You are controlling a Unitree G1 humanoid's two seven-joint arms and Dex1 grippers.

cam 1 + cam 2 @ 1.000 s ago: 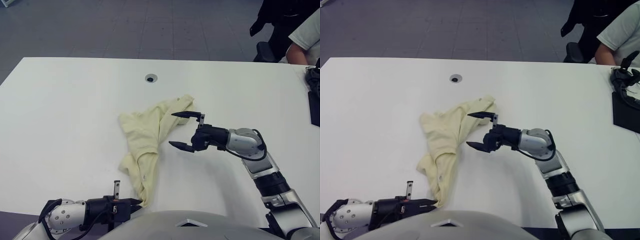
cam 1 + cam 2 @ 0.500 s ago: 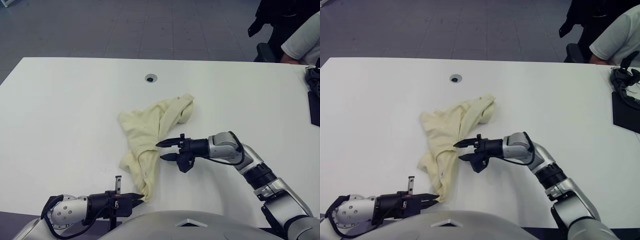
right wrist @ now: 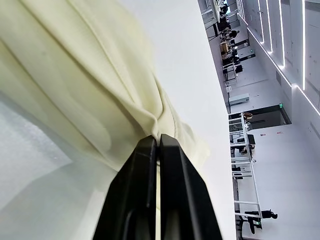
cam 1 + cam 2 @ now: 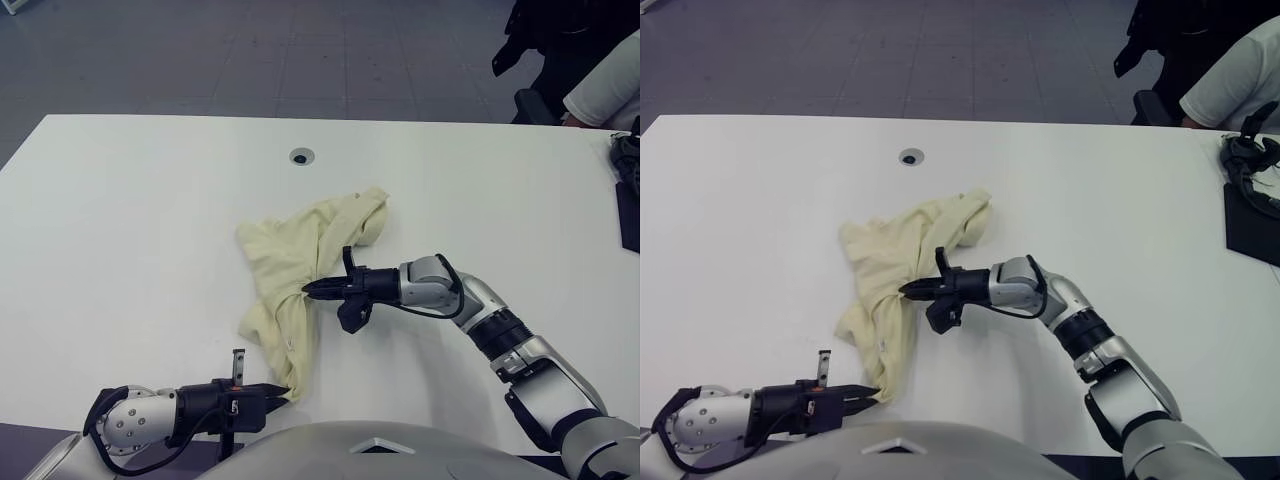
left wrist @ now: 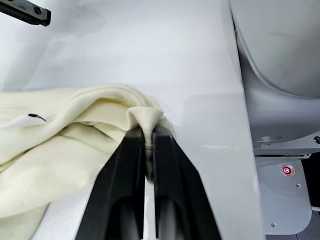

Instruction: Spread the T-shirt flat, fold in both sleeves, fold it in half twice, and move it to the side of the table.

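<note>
A crumpled pale-yellow T-shirt [image 4: 285,262] lies near the middle of the white surface [image 4: 130,200] (bunched, not yet flat). We see the right tool [image 4: 309,288] clamped shut on a fold at its centre, while the left tool [image 4: 282,391] pinches its nearest corner by the near edge.

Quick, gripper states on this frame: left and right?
Left gripper: closed, pinching the T-shirt at its near end.
Right gripper: closed, pinching a fold of the T-shirt.
</note>
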